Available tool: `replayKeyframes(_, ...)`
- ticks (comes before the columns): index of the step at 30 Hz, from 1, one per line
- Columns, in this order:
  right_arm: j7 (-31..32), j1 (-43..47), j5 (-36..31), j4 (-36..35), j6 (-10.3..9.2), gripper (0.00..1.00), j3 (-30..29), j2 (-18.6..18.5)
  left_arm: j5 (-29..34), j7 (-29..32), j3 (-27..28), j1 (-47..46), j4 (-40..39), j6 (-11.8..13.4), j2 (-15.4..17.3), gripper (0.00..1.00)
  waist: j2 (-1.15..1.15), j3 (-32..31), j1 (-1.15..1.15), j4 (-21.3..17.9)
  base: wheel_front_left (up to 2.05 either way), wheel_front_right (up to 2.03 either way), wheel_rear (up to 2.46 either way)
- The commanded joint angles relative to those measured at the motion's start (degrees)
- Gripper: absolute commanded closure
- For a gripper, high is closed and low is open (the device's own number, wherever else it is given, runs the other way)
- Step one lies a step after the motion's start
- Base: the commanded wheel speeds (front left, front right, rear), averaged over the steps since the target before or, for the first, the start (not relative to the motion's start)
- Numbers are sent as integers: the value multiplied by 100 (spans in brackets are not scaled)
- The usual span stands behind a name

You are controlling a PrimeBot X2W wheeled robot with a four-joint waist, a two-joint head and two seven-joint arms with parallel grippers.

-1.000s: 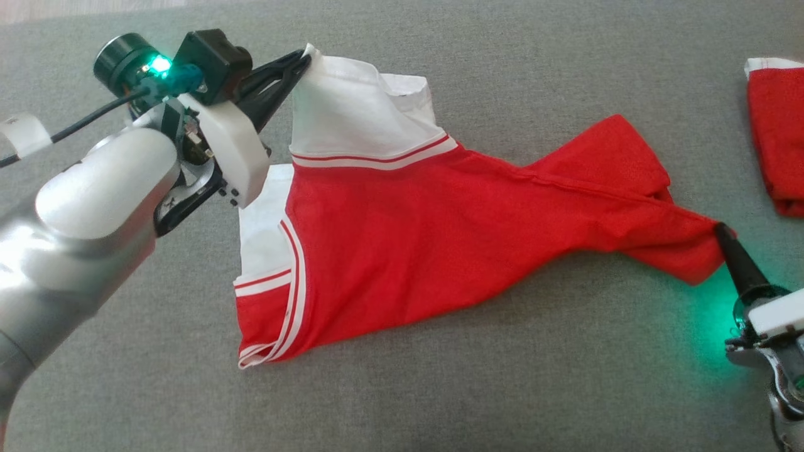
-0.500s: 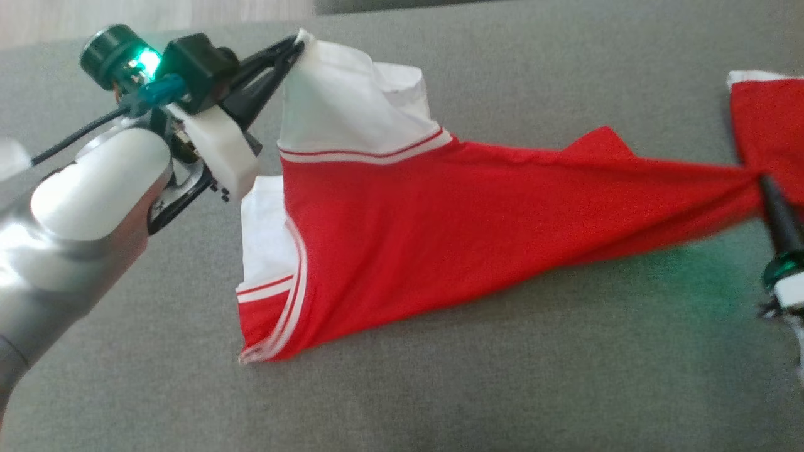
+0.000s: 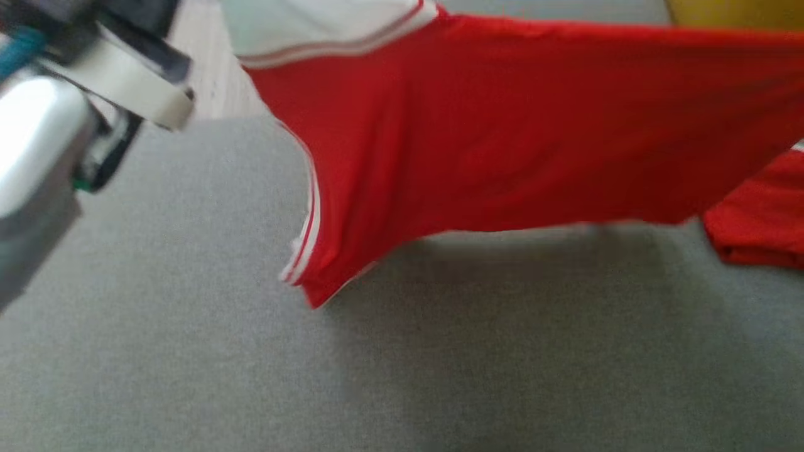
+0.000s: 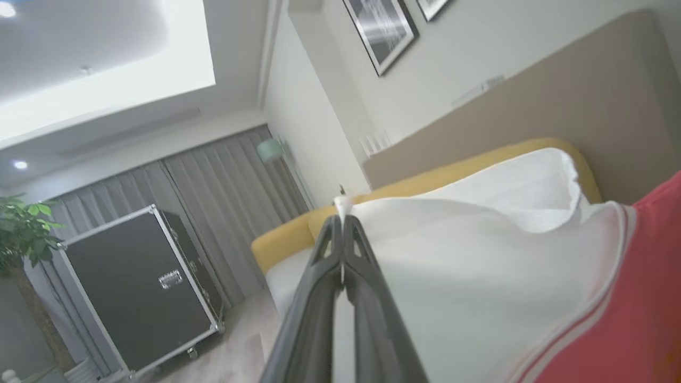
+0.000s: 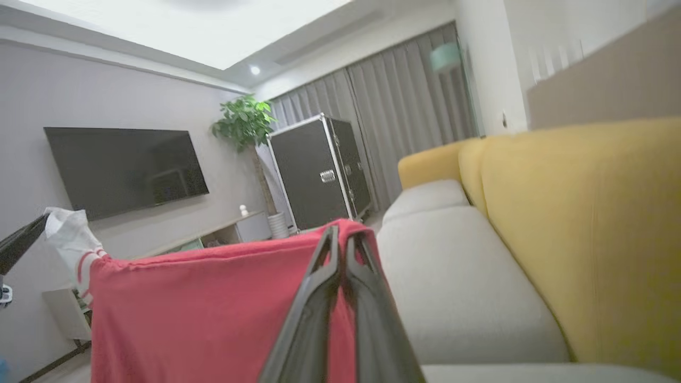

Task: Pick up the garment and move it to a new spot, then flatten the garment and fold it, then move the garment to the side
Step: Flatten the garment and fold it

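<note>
The garment (image 3: 502,125), a red shirt with a white striped-edged upper part, hangs in the air, stretched wide above the grey surface (image 3: 377,376); its lowest corner dangles just above it. My left gripper (image 4: 340,215) is shut on the edge of the white part (image 4: 479,266). My right gripper (image 5: 343,236) is shut on the top edge of the red cloth (image 5: 213,314). In the right wrist view, the left gripper's dark fingers (image 5: 21,242) pinch the white corner at the far left. My left wrist (image 3: 125,94) shows blurred at the upper left of the head view.
A second red garment (image 3: 760,220) lies on the grey surface at the right. A yellow sofa back (image 5: 585,223) rises behind pale seat cushions (image 5: 457,276). A black wheeled case (image 5: 319,170), a plant (image 5: 242,119) and a wall screen (image 5: 122,170) stand farther off.
The right gripper's end of the garment went right, then both ends rose. The garment has come off the grey surface and is pulled taut. The head view has shifted as well.
</note>
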Motion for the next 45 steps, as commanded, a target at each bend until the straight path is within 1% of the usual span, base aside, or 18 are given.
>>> replayKeyframes(1,-23,-259,-85,-198,-4,100,-88,-331,-44,-25,438,-289,-165,61,297,100,0,-166,1,9,0,0,0)
replayKeyframes(4,115,-624,-243,-295,-4,100,-145,-470,-152,-26,792,-264,-510,100,462,100,0,-229,1,0,0,0,0)
replayKeyframes(6,240,-933,-344,-264,-4,100,-157,-512,-249,-25,922,-289,-631,101,528,100,0,-238,1,0,0,0,0)
replayKeyframes(10,484,-1678,-521,80,-4,100,-22,-429,-330,120,1006,-542,-675,36,525,100,0,-138,1,-1,0,0,0)
replayKeyframes(14,699,-2451,-707,698,-4,100,285,-241,-409,401,1024,-986,-387,-145,333,100,0,211,1,42,0,0,0)
replayKeyframes(18,720,-3239,-975,1365,-4,100,641,-61,-140,524,909,-1564,123,-255,41,100,0,783,1,136,0,0,0)
replayKeyframes(22,458,-4074,-1239,1979,-4,100,943,134,274,398,785,-2191,778,-282,-323,100,0,1422,1,227,0,0,0)
replayKeyframes(25,170,-4719,-1376,2435,-4,100,1045,276,686,162,775,-2744,1247,-116,-619,100,0,1858,1,313,0,0,0)
replayKeyframes(28,-152,-5292,-1583,2759,-4,100,1271,332,1084,7,870,-3206,1588,152,-870,100,0,2140,1,361,0,0,0)
replayKeyframes(29,-262,-5464,-1638,2843,-4,100,1345,335,1202,-12,928,-3330,1650,241,-931,100,0,2217,1,373,0,0,0)
replayKeyframes(31,-457,-5767,-1688,2970,-4,100,1479,332,1487,-23,1126,-3536,1525,397,-999,100,0,2364,1,394,0,0,0)
replayKeyframes(33,-597,-5998,-1753,3055,-4,100,1670,270,1738,-25,1374,-3572,1297,482,-1003,100,0,2484,1,422,0,0,0)
replayKeyframes(34,-642,-6077,-1761,3088,-4,100,1773,240,1801,-25,1507,-3518,1187,476,-1010,100,0,2536,1,442,0,0,0)
replayKeyframes(36,-716,-6165,-1726,3140,-4,100,1971,159,1908,-26,1719,-3342,985,394,-1024,100,0,2635,1,500,0,0,0)
replayKeyframes(37,-716,-6165,-1726,3140,-4,100,1971,159,1908,-26,1719,-3342,985,394,-1024,100,0,2635,1,500,0,0,0)
replayKeyframes(39,-769,-6173,-1665,3187,-4,100,2180,65,1972,-27,1877,-3086,825,257,-1044,100,0,2730,1,563,0,0,0)
replayKeyframes(42,-852,-6061,-1560,3304,-4,100,2453,-56,2067,-27,2080,-2570,586,114,-1044,100,0,2840,1,653,0,0,0)
replayKeyframes(45,-923,-5774,-1430,3427,-4,100,2696,-112,2166,-27,2267,-1934,330,25,-1016,100,0,2853,1,720,0,0,0)
